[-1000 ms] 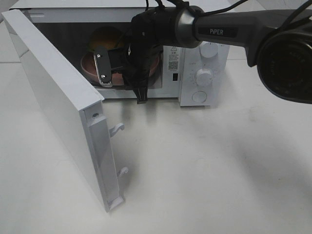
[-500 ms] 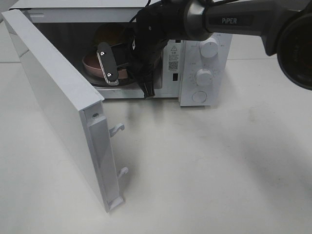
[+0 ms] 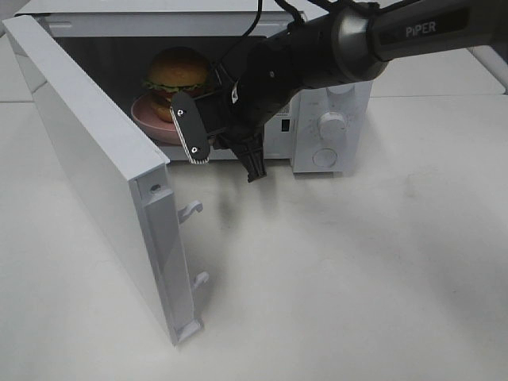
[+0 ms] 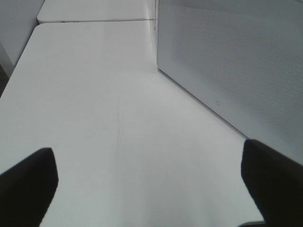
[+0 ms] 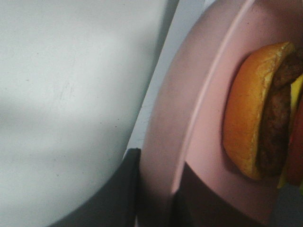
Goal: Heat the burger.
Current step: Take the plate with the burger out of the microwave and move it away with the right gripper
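Note:
The burger (image 3: pixel 176 70) sits on a round pink plate (image 3: pixel 151 119) inside the open microwave (image 3: pixel 159 24). My right gripper (image 3: pixel 197 147) reaches into the opening from the right and is shut on the plate's front right rim. The right wrist view shows the plate rim (image 5: pixel 189 109) pinched between the two dark fingers of the right gripper (image 5: pixel 156 208), with the burger (image 5: pixel 248 127) just beyond them. My left gripper (image 4: pixel 149 189) is open over bare tabletop with nothing between its fingers. It does not show in the exterior high view.
The microwave door (image 3: pixel 87 159) stands swung out to the front left, its latch hooks (image 3: pixel 190 210) pointing right. The control panel with its knobs (image 3: pixel 332 125) is to the right of the opening. A white dotted panel (image 4: pixel 227 61) stands beside my left gripper.
The right wrist has dropped and drawn back toward the front of the opening, uncovering the burger. The plate now sits lower and further left inside. The left gripper is unchanged.

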You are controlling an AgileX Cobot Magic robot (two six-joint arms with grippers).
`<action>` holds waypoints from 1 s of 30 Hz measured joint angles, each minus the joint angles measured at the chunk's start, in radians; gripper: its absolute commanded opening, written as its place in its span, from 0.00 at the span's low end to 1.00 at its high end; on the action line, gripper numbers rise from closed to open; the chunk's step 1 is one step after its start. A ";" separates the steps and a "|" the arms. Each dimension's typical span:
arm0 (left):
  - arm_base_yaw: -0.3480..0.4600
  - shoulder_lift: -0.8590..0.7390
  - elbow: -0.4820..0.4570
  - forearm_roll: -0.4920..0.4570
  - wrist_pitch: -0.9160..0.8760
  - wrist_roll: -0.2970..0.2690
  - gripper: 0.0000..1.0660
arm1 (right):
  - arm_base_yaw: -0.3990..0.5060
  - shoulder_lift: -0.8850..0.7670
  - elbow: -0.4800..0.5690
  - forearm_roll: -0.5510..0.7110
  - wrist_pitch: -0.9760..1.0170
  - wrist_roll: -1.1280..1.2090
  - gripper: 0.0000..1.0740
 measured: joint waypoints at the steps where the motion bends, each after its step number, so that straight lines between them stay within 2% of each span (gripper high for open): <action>1: 0.000 0.000 0.000 0.000 0.000 0.000 0.92 | 0.000 0.000 0.000 0.000 0.000 0.000 0.00; 8: 0.000 0.000 0.002 0.000 0.000 0.000 0.92 | 0.004 -0.090 0.129 0.002 -0.091 -0.035 0.00; 11: 0.000 0.000 0.003 0.000 0.000 0.000 0.92 | 0.004 -0.100 0.141 0.007 -0.094 -0.047 0.00; 19: 0.000 0.000 0.004 0.000 0.000 0.000 0.92 | 0.004 -0.181 0.234 0.124 -0.100 -0.219 0.00; 30: 0.000 0.000 0.004 0.000 0.000 0.000 0.92 | 0.007 -0.248 0.325 0.216 -0.097 -0.342 0.01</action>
